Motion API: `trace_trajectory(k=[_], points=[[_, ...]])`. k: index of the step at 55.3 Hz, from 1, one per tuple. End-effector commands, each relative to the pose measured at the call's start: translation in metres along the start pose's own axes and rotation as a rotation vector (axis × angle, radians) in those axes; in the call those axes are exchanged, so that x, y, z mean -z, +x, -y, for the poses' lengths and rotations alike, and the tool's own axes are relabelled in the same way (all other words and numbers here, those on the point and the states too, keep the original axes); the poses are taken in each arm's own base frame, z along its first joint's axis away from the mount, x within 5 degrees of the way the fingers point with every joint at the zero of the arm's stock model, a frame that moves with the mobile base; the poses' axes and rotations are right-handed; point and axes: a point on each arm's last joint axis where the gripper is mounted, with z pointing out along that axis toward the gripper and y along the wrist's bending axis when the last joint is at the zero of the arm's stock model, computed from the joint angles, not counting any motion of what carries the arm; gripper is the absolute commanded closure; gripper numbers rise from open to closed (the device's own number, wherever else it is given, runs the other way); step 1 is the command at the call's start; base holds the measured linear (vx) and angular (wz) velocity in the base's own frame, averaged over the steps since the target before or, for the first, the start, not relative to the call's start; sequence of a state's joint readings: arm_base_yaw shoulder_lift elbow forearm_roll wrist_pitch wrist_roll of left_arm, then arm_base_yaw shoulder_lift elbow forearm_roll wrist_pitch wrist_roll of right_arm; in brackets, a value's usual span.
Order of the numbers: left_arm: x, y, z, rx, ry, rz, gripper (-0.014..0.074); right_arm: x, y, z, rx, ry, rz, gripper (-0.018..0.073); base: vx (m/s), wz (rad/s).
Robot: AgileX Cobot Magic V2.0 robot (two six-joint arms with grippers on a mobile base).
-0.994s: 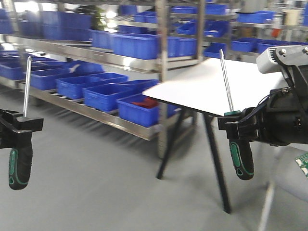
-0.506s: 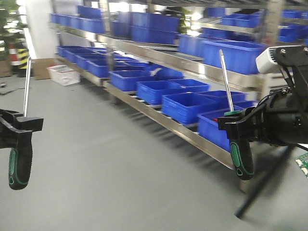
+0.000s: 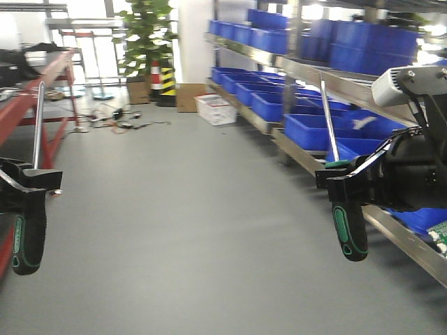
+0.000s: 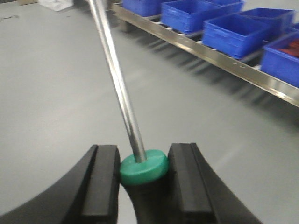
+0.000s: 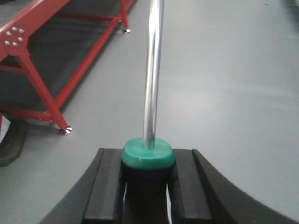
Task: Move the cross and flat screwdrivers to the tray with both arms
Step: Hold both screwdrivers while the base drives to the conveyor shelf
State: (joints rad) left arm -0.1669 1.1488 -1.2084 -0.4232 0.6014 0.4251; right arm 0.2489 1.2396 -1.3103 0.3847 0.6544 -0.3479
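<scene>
Two screwdrivers stand upright in the air, shafts up and green-and-black handles hanging down. In the front view my left gripper [image 3: 31, 180] is shut on the neck of the left screwdriver [image 3: 28, 241]. My right gripper [image 3: 342, 183] is shut on the right screwdriver [image 3: 350, 234]. In the left wrist view the gripper [image 4: 142, 164] presses the black neck under the green collar from both sides, and the silver shaft [image 4: 117, 79] slants up and left. In the right wrist view the gripper [image 5: 148, 163] clamps the black neck under the collar, with the shaft [image 5: 153, 70] straight up. The tray is out of view.
Steel shelving with blue bins [image 3: 314, 105] runs along the right, close to the right arm. A red metal frame [image 3: 28, 98] stands at the left edge. Far back are a potted plant [image 3: 150, 35], a striped post [image 3: 167, 84], a white crate [image 3: 216, 108] and floor cables. Grey floor [image 3: 188, 223] lies ahead.
The whole scene has swung: the white table and near shelves slid off to the right, and the red frame and plant came in. Both grippers hold their screwdrivers as before.
</scene>
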Motion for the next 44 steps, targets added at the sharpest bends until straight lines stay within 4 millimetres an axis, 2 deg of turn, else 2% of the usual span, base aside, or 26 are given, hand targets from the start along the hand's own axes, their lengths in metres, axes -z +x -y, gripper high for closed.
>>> trace_trajectory(k=[1,18,44], points=[[0.0134,-0.0195,0.0014,0.011,-0.02,0.136,0.0599,0.0188,-0.0204,-0.0019,0.0,0.019,0.146,0.0567,0.56,0.6],[0.0134,-0.0195,0.0014,0.011,-0.02,0.136,0.0599,0.0188,-0.0205,-0.0019,0.0,0.02,0.147,0.0567,0.57,0.48],[0.0134,-0.0195,0.0014,0.011,-0.02,0.136,0.0599,0.0188,-0.0205,-0.0019,0.0,0.02,0.147,0.0567,0.58,0.25]])
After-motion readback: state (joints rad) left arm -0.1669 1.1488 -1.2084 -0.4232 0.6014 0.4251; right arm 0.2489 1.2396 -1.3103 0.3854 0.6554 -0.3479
